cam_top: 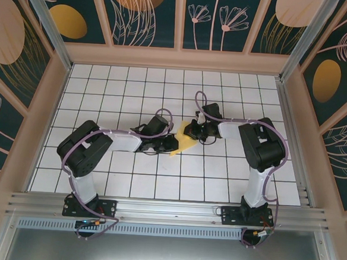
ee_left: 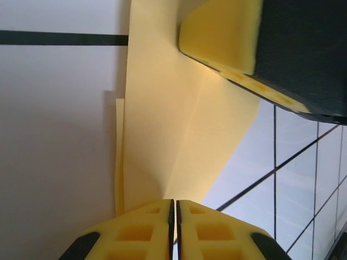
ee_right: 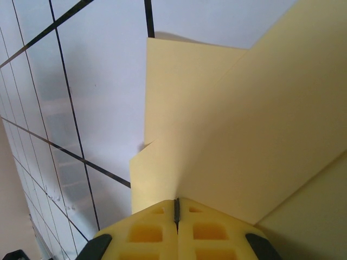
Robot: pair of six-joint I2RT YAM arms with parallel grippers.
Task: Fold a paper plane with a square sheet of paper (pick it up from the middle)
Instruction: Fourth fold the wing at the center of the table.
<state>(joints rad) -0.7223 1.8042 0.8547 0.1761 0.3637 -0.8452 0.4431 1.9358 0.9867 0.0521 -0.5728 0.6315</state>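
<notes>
Setting: white tiled counter (cam_top: 135, 85) with dark grid lines, walled in by panels painted with leaves and flowers.
Task's thing: the sheet of paper (cam_top: 184, 144), pale yellow, sits at the middle of the counter, right between the two arm tips.
Paper's state: it is no longer a flat square. The left wrist view shows the paper (ee_left: 173, 124) with a crease running up from the jaws and a second layer's edge peeking out on its left side. The right wrist view shows overlapping flaps (ee_right: 227, 119) with stepped edges.
Left arm (cam_top: 125, 141): reaches in from the left. The left jaws are still slightly open at the near edge of the paper, not yet pinching it at the foot of the crease.
Right arm (cam_top: 233, 129): reaches in from the right. The right jaws are closed on the paper, clamping where two flaps meet.
Meeting point: in the left wrist view a yellow pad (ee_left: 222, 32) of the right arm lies over the far part of the sheet, so the two grippers sit close together.
Why held so: probably one grip anchors the layers while the other sharpens or sets a fold, since thin paper slides and springs open when left free.
Contact with counter: shadows under the edges suggest parts of the sheet are lifted, though I cannot tell how much rests flat.
Progress: judged partway, with no dart shape formed yet.
</notes>
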